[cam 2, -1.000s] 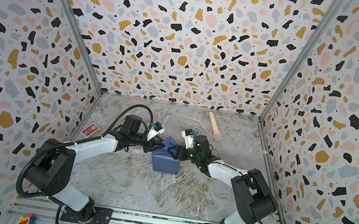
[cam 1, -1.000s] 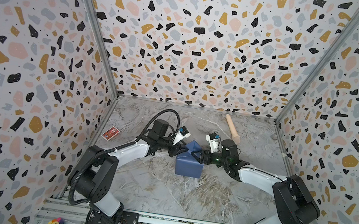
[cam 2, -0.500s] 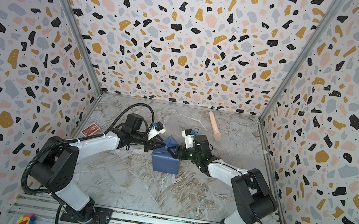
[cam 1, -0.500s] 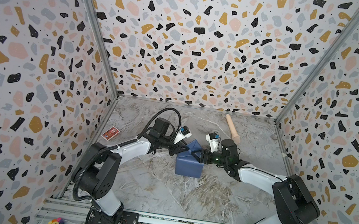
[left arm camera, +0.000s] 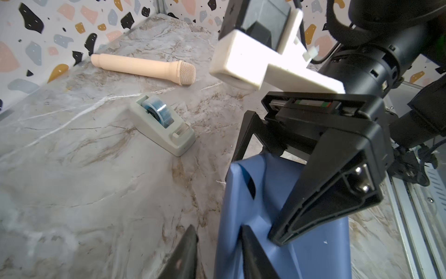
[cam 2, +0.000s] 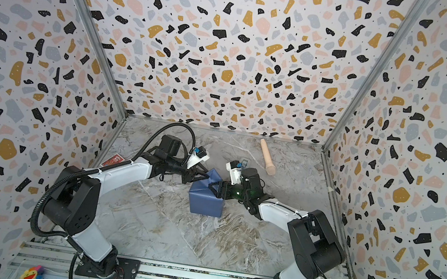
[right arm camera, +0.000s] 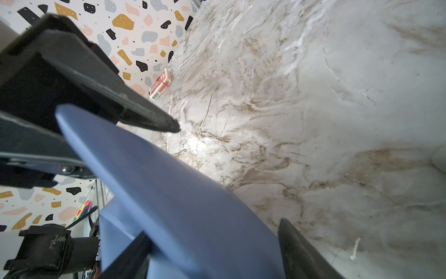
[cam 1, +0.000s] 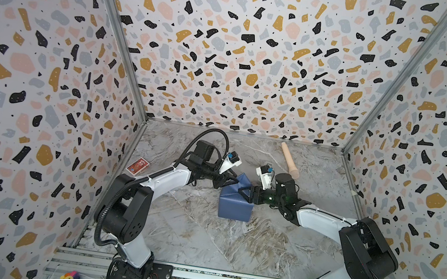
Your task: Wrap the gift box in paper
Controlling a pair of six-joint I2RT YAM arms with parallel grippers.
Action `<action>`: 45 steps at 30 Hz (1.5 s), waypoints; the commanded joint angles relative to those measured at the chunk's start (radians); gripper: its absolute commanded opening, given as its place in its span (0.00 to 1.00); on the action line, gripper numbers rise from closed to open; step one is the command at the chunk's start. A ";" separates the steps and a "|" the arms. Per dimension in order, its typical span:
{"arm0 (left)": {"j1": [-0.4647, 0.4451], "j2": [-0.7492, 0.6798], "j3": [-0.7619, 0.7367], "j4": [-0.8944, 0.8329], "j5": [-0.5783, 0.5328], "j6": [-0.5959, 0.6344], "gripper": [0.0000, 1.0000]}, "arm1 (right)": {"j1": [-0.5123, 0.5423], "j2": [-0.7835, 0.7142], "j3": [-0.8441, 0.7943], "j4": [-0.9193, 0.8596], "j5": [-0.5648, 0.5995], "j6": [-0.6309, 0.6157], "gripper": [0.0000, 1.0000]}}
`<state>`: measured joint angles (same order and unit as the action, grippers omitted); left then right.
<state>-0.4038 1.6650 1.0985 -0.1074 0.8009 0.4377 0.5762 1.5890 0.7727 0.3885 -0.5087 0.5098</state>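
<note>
The paper (cam 1: 234, 208) (cam 2: 206, 204) is folded into a dull blue block at the middle of the table. The gift box is hidden inside it. A pointed flap stands up at the block's far top edge. My left gripper (cam 1: 235, 180) (cam 2: 205, 177) reaches that flap from the left. In the left wrist view my left gripper (left arm camera: 217, 228) stands narrowly open with the flap's edge between the fingers; one finger touches the paper and a gap shows beside the other. My right gripper (cam 1: 244, 193) (cam 2: 213, 188) (right arm camera: 214, 228) is wide open astride the paper fold on the block's top right.
A grey tape dispenser (left arm camera: 164, 125) and a beige toy microphone (cam 1: 288, 164) (left arm camera: 144, 68) lie behind the block toward the back wall. A red card pack (cam 1: 137, 166) (right arm camera: 160, 87) lies by the left wall. Patterned walls close three sides.
My left gripper's jaws have narrowed slightly around the paper flap. The left arm's elbow has shifted a little. The right arm and the block have stayed put.
</note>
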 commanded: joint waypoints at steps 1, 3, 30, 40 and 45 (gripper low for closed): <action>0.004 0.005 0.026 -0.056 0.038 0.045 0.23 | 0.016 0.036 -0.006 -0.137 0.026 -0.022 0.76; 0.009 -0.004 0.026 -0.052 0.044 0.044 0.19 | 0.016 0.036 -0.006 -0.137 0.026 -0.021 0.76; 0.053 -0.005 -0.009 -0.106 0.015 0.087 0.34 | 0.021 0.039 -0.004 -0.142 0.031 -0.022 0.76; 0.053 -0.035 -0.006 -0.063 0.055 0.053 0.00 | 0.021 0.043 -0.001 -0.142 0.034 -0.023 0.76; 0.054 -0.051 -0.023 -0.037 0.047 0.030 0.00 | 0.020 0.027 0.012 -0.157 0.036 -0.038 0.77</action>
<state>-0.3546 1.6512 1.0798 -0.2062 0.8295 0.4850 0.5804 1.5925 0.7864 0.3714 -0.5022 0.5095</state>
